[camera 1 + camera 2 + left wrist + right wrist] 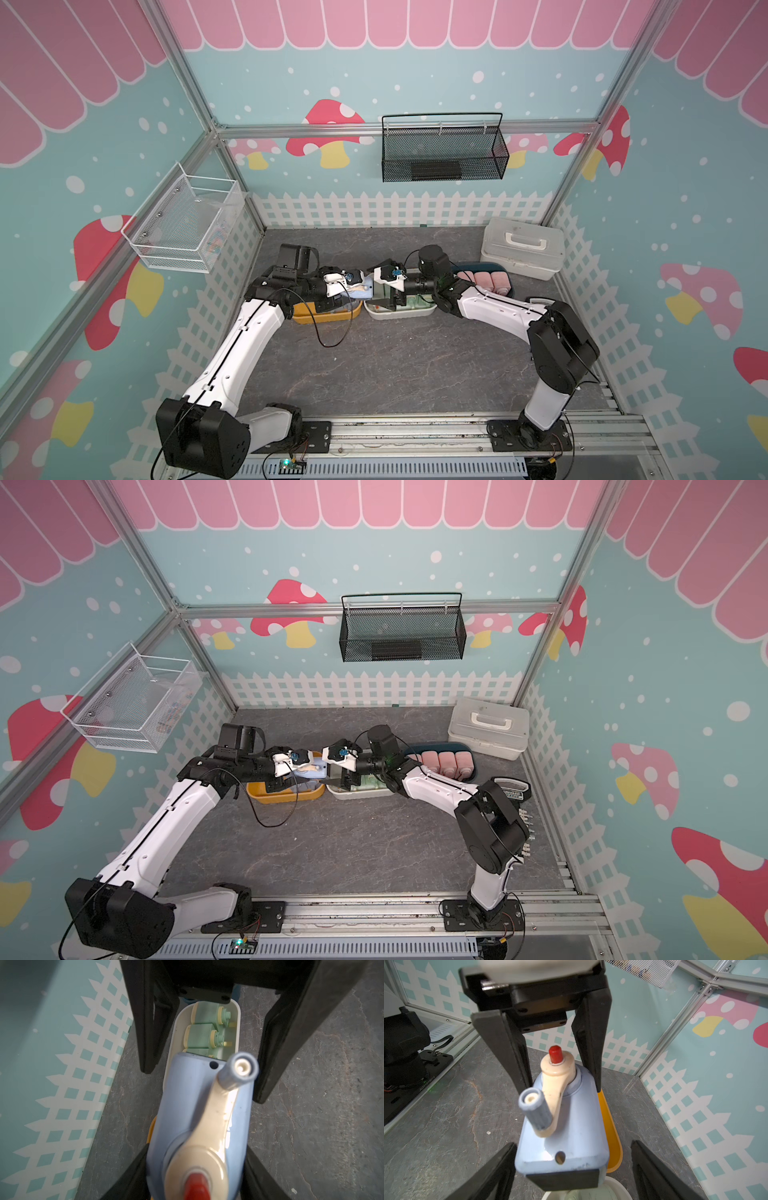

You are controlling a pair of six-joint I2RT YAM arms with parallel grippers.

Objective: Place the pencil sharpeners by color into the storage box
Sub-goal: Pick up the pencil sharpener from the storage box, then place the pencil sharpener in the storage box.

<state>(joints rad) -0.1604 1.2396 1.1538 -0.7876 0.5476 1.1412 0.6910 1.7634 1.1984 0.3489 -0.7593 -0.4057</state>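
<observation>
**Counter** [395, 374], near half: bare between the two arm bases.

**Yellow tray** [324, 318], mid-counter, left of centre. Its contents are mostly hidden under the left arm.

**Blue pencil sharpener** [571, 1126]: in the air over the yellow tray's end nearest the white tray, with the cream crank [550, 1093] facing up.
- Left gripper [562, 1086]: jaws pinch the body at the crank-pivot end.
- Right gripper [204, 1084]: faces it, jaws spread either side of the free end, with a gap showing on at least one side.

**White tray** [399, 313], just beside the yellow one: green pencil sharpeners [203, 1038] lie in a row.

**Dark blue tray** [434, 746], toward the right edge: pink pencil sharpeners [484, 280] lie side by side.

**White carry case** [523, 253], far right corner: lid down.

**Step in hand (judged):** an arm-to-arm hand-over or regrip of the blue sharpener.

**Next move calls for:**
- The right jaws close squarely on the flat sides, clear of the crank knob.
- The left jaws let go only after that.
- The sharpener then goes down into the yellow tray, probably the one for blue, since green and pink fill the other two.
</observation>
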